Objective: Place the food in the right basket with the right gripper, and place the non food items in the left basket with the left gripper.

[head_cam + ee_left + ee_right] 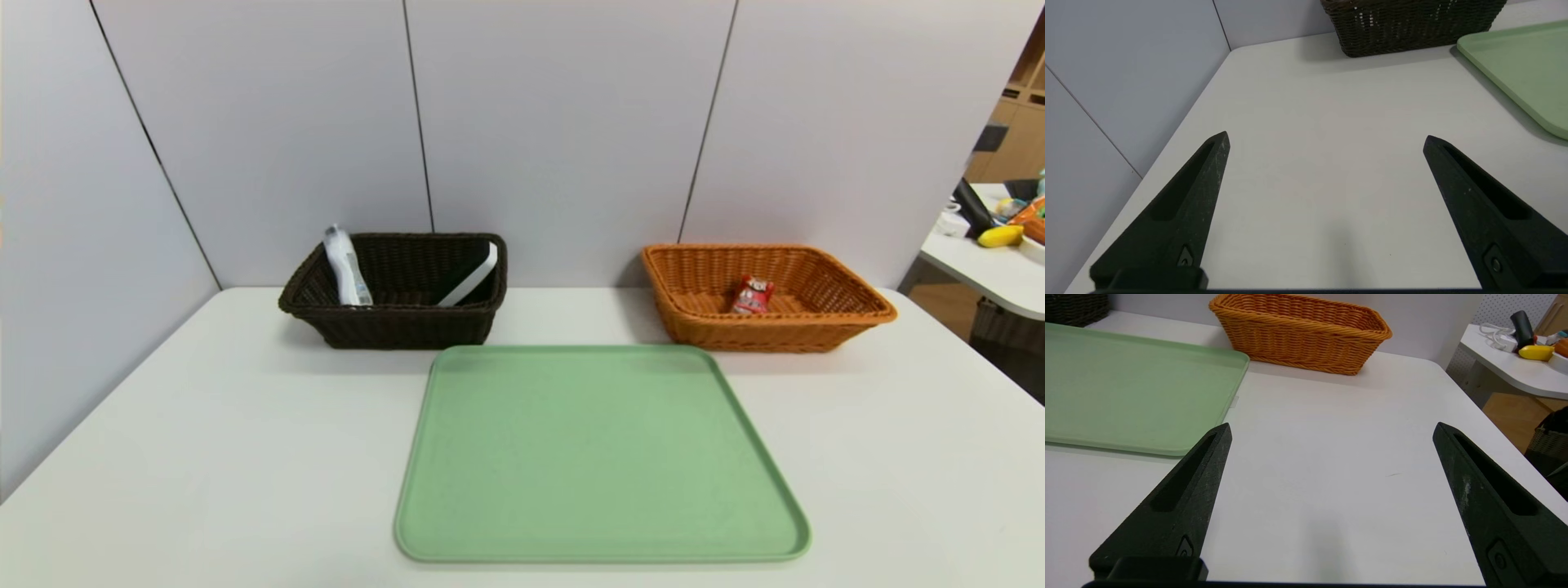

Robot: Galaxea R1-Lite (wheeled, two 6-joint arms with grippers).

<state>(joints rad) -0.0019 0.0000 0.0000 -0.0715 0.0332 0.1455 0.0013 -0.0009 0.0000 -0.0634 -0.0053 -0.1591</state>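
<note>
The green tray (pixel 600 457) at frame centre lies bare; a white bottle (pixel 345 267) sits in the dark basket (pixel 392 327), a red snack packet (pixel 753 295) in the orange basket (pixel 767 331). Left gripper (pixel 1327 139) and right gripper (pixel 1331 428) hover spread, empty. Further reaching risks nudging baskets needlessly.

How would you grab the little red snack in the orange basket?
From above: the red snack packet lies low inside the orange basket, so the walls block a sideways reach. Probably pinch across its narrow middle, fingers on the two long edges.
</note>
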